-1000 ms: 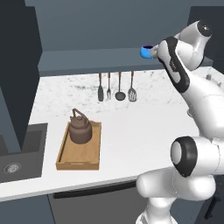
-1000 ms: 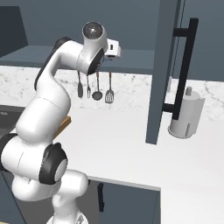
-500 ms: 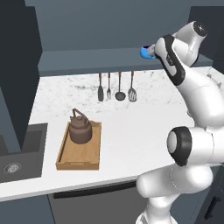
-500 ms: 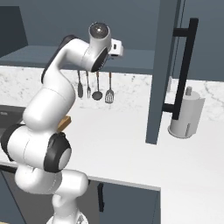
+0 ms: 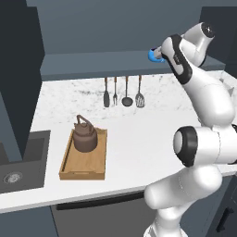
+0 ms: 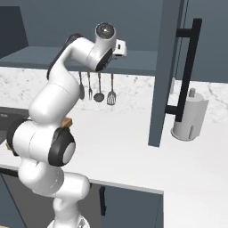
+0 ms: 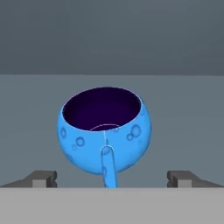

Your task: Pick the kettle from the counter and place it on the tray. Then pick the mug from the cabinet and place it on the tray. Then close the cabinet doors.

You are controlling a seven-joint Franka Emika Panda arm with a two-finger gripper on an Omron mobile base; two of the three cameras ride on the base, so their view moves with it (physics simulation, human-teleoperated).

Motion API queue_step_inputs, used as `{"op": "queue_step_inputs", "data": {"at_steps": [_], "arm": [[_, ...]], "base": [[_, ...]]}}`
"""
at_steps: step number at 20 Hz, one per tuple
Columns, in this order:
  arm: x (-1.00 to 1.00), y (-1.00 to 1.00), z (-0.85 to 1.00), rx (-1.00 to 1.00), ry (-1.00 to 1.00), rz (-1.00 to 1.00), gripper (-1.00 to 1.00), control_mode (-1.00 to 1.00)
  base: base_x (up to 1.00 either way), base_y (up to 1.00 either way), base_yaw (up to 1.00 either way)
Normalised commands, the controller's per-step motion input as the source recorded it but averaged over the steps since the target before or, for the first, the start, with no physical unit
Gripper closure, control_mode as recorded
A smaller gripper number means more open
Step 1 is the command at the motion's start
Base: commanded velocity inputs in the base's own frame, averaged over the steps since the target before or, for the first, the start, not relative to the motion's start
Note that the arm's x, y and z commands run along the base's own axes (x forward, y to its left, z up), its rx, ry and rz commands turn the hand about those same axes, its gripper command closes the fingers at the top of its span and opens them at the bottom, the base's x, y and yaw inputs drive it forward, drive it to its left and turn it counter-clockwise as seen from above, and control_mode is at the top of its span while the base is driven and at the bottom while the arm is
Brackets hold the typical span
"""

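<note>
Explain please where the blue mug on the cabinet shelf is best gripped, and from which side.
Grip the mug by its handle, coming straight in from the front, as the open end effector already points. It stands upright on the cabinet shelf, its small handle facing the hand, midway between the fingertips. The fingers would probably close on the two sides of the handle, with the round body left free.
</note>
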Motion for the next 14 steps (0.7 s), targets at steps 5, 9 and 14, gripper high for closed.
{"op": "queue_step_inputs", "data": {"at_steps": [5,9,14], "arm": [[0.10,0.00,-0.07,0.00,0.00,0.04,-1.00,-1.00],[0.05,0.00,-0.02,0.00,0.00,0.04,-1.00,-1.00],[-0.01,-0.02,0.00,0.00,0.00,0.02,-1.00,-1.00]], "base": [[0.00,0.00,0.00],[0.00,0.00,0.00],[0.00,0.00,0.00]]}}
